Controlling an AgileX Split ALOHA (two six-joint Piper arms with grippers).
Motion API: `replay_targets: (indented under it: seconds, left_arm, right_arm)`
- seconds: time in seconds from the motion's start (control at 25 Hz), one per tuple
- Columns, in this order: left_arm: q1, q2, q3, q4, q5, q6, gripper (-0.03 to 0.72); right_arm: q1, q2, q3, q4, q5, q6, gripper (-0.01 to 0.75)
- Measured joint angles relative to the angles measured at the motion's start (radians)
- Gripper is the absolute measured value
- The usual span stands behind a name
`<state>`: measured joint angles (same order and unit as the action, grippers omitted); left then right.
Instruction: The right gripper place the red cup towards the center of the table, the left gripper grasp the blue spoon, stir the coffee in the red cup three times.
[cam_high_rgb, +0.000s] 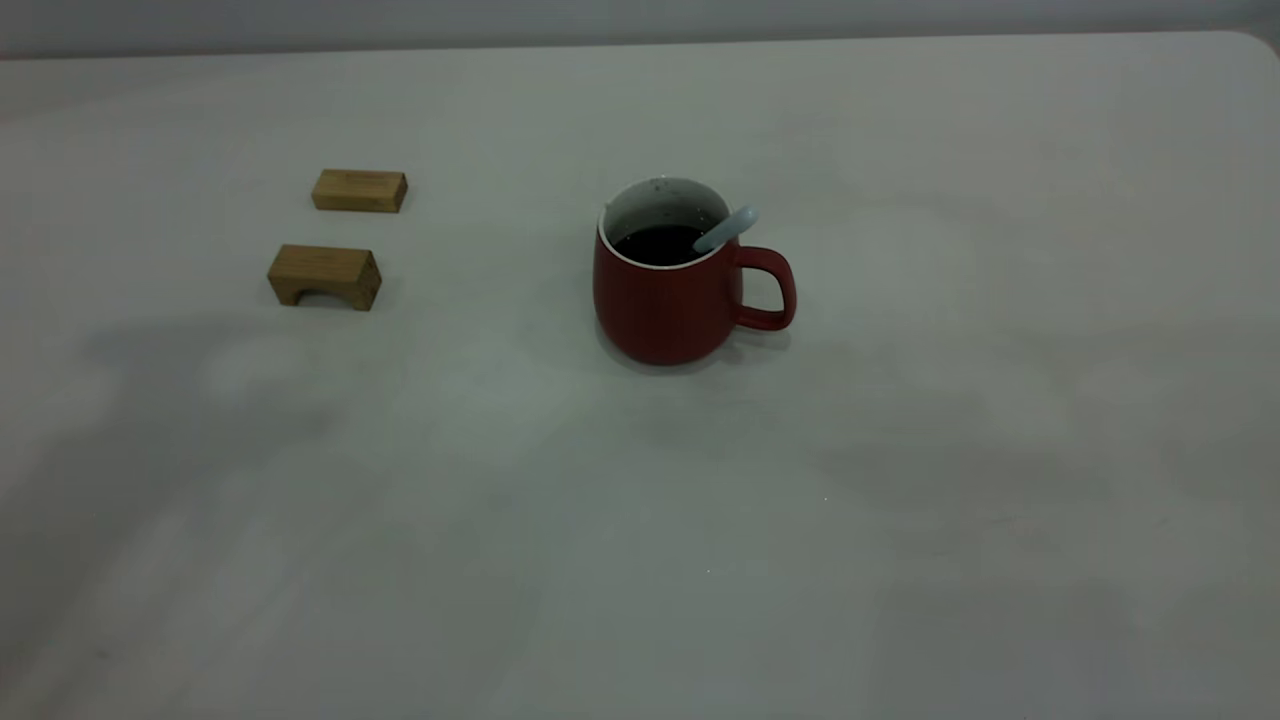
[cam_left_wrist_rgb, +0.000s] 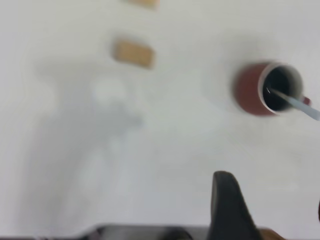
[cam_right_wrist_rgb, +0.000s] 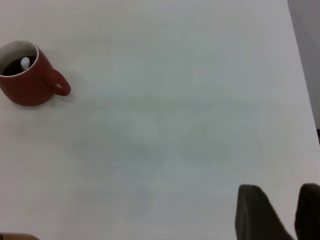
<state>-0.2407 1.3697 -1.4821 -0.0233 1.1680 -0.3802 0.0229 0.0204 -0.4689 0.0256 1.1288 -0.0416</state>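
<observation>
The red cup (cam_high_rgb: 665, 305) stands upright near the middle of the table (cam_high_rgb: 640, 520), its handle pointing right. Dark coffee (cam_high_rgb: 660, 244) fills it. The blue spoon (cam_high_rgb: 728, 229) rests inside and leans on the rim above the handle. Neither arm shows in the exterior view. In the left wrist view, my left gripper (cam_left_wrist_rgb: 270, 200) is open and empty, well back from the cup (cam_left_wrist_rgb: 247, 90) and spoon (cam_left_wrist_rgb: 302, 106). My right gripper (cam_right_wrist_rgb: 282, 207) is partly closed with nothing between its fingers, far from the cup (cam_right_wrist_rgb: 30, 85) and close to the table's side edge.
Two wooden blocks lie at the table's left: a flat one (cam_high_rgb: 359, 190) farther back and an arched one (cam_high_rgb: 324, 275) nearer. The arched block (cam_left_wrist_rgb: 133, 53) also shows in the left wrist view. The table's edge (cam_right_wrist_rgb: 302, 75) runs near the right gripper.
</observation>
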Motion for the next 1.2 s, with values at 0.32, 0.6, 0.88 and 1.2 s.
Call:
replay_targets:
  seconds: [0.32, 0.6, 0.88, 1.2]
  left_arm:
    - [0.000, -0.373, 0.237, 0.131, 0.000, -0.044, 0.495]
    - [0.000, -0.649, 0.446, 0.196, 0.000, 0.087, 0.495]
    - [0.084, -0.893, 0.802, 0.203, -0.005, 0.250, 0.495]
    - [0.202, -1.140, 0.962, 0.132, -0.069, 0.265, 0.495]
  right_arm:
    - [0.000, 0.000, 0.000, 0.000, 0.000, 0.000, 0.238]
    - [0.000, 0.000, 0.000, 0.000, 0.000, 0.000, 0.238]
    - [0.000, 0.000, 0.000, 0.000, 0.000, 0.000, 0.238]
    - [0.000, 0.000, 0.000, 0.000, 0.000, 0.000, 0.238]
